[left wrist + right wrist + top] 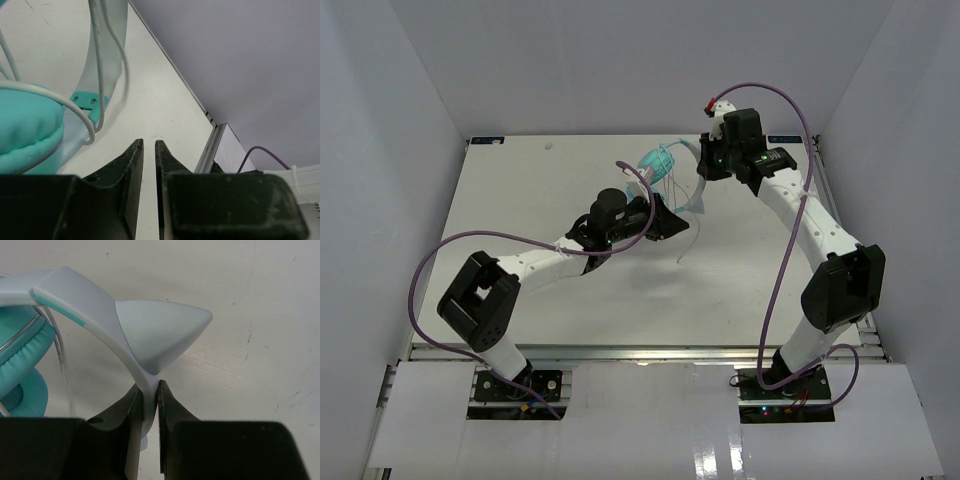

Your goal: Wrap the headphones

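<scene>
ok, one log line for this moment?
task: wrap headphones | right gripper: shut on headband | left gripper: slightly open, empty, beside earcup | cord: draped over earcup

headphones [95, 307] smooth matt plastic; table [260, 390] scuffed matt

The table [570, 300] is a flat white board, matt, with faint scuffs and hairline scratches across it and one small dark mark [548, 147] close to the far edge. A metal rail [640, 352] runs along its near edge. Towards the far side, right of the middle, are the headphones [658, 165]; they hang well above the board, held by the right gripper. Their thin whitish cord [686, 243] trails from them towards the near side and seems to reach the surface.
</scene>
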Tool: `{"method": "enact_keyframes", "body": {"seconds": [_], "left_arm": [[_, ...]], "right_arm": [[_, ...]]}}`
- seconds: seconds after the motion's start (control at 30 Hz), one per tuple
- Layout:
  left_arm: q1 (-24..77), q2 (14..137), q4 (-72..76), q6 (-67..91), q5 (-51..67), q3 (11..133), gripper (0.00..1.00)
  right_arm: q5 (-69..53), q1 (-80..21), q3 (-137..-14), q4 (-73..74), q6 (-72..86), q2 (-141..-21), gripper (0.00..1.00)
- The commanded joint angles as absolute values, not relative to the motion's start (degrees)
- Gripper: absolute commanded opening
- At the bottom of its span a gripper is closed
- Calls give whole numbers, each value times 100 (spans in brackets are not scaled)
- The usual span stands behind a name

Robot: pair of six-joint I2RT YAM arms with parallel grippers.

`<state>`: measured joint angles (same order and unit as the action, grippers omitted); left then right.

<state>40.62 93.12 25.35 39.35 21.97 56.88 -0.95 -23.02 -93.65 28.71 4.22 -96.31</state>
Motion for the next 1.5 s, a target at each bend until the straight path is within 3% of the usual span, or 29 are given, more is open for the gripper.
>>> {"method": "enact_keyframes", "body": {"seconds": [0.0,0.4,0.53,0.73,1.07,1.23,1.47], "left_arm": [[4120,9336,2570,3790,1962,5529,26],[4328,9570,2696,3649,1834,5467,23],[4446,9381,2951,3415,1681,5189,36],[4692,8782,3524,2417,1119,4186,67],[4963,8620,5240,1635,174,3026,71],[5182,9185,6598,703,88,2849,73],[5238,10283,7273,248,347,3317,82]], "right_arm": [[-992,-2143,-9838,2649,968,-9286,8],[-1536,-1883,-9859,2689,1278,-9308,8],[-1660,-1793,-9913,2715,1327,-9307,8],[-1779,-1705,-9998,2795,1347,-9324,8],[-1980,-1705,-9938,2795,1441,-9270,8],[-2046,-1705,-9940,2821,1450,-9229,8],[-2143,-1705,-9942,2855,1484,-9246,8]]}}
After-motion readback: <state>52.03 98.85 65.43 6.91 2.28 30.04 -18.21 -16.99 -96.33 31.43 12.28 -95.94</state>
